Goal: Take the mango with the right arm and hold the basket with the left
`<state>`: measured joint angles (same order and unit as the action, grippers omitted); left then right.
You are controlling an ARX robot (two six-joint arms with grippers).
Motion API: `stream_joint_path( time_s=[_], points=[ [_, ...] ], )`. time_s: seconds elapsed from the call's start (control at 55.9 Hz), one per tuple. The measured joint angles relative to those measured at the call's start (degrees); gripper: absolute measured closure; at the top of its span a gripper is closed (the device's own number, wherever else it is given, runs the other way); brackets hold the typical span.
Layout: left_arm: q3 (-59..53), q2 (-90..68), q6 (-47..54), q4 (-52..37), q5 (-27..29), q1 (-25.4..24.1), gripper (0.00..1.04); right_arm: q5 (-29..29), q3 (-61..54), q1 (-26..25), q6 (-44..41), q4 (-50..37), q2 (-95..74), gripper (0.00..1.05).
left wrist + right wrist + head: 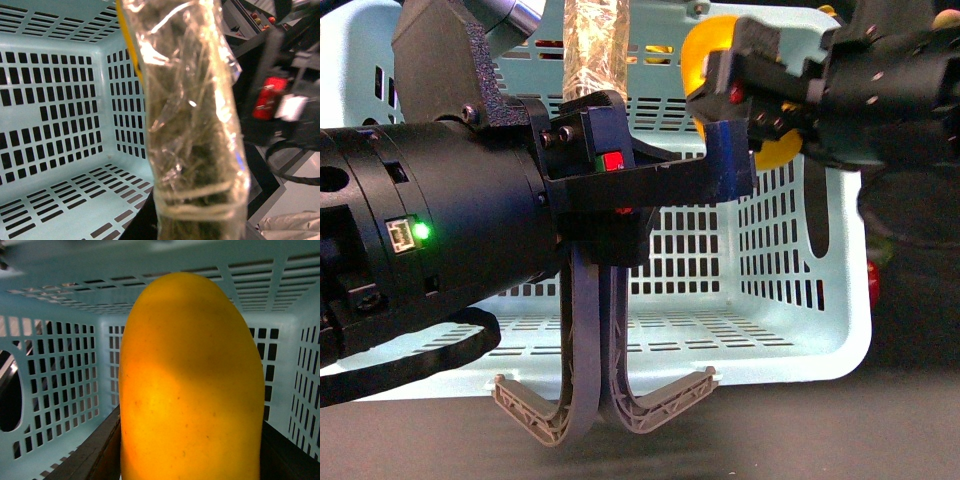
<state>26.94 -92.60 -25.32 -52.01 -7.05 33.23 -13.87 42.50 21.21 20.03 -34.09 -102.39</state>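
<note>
The aqua basket (790,300) stands upright with its open top facing up. My left arm, with its green light (420,232), reaches across it. My left gripper (608,205) is shut on the basket where the two grey handles (582,330) hang down. My right gripper (738,105) is at the upper right, shut on the yellow-orange mango (705,50) over the basket's opening. In the right wrist view the mango (190,380) fills the gap between the dark fingers (95,452), with the basket's slotted walls (60,370) behind it. The left wrist view shows the basket's inside (55,125); the left jaws are hidden there.
The clear-wrapped grip of the basket's handles is in my left gripper, and it blocks the middle of the left wrist view (190,125). Something red (873,285) shows behind the basket's right side. The basket's left side is at the far left. The table (800,440) is dark.
</note>
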Motion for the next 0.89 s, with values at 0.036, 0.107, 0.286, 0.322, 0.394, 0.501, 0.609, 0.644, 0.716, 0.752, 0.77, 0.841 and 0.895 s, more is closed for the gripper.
stream_joint_path(
  time_s=[0.036,0.107,0.286,0.322,0.394,0.501,0.609,0.644,0.716,0.752,0.77,0.841,0.895],
  points=[
    [0.0,0.0,0.0,0.0,0.0,0.0,1.00,0.2,0.0,0.3,0.2,-0.5,-0.5,0.48],
    [0.0,0.0,0.0,0.0,0.0,0.0,1.00,0.6,0.0,0.7,0.4,-1.1,-1.2,0.38],
    [0.0,0.0,0.0,0.0,0.0,0.0,1.00,1.4,-1.1,1.0,0.8,-1.7,2.8,0.10],
    [0.0,0.0,0.0,0.0,0.0,0.0,1.00,1.4,-1.6,0.9,0.9,-1.7,4.0,0.07],
    [0.0,0.0,0.1,0.2,-0.2,0.0,1.00,1.9,-3.6,0.4,0.8,-0.7,9.9,0.08],
    [0.0,0.0,-0.8,0.4,0.1,0.0,1.00,2.3,-6.1,-0.7,0.8,1.6,17.5,0.08],
    [0.0,0.0,-0.4,0.4,0.2,0.0,1.00,3.5,-9.5,-2.4,0.8,5.9,28.3,0.08],
    [0.0,0.0,-0.4,0.4,0.2,0.0,1.00,3.9,-10.6,-3.1,0.7,7.5,31.6,0.08],
    [0.0,0.0,-0.2,0.4,0.2,0.0,1.00,4.8,-12.8,-4.5,0.5,10.8,38.0,0.08],
    [0.0,0.0,-0.2,0.4,0.2,0.0,1.00,5.2,-14.1,-5.2,0.3,12.5,41.1,0.08],
    [0.0,0.0,-0.2,0.4,0.2,0.0,1.00,5.5,-15.1,-5.7,0.1,13.6,43.2,0.08],
    [0.0,0.0,-0.2,0.4,0.2,0.0,1.00,6.7,-18.0,-7.1,-0.4,16.7,49.3,0.08],
    [0.0,0.0,-0.4,0.4,0.2,0.0,1.00,8.1,-20.6,-8.2,-1.0,19.2,54.4,0.08]
  ],
)
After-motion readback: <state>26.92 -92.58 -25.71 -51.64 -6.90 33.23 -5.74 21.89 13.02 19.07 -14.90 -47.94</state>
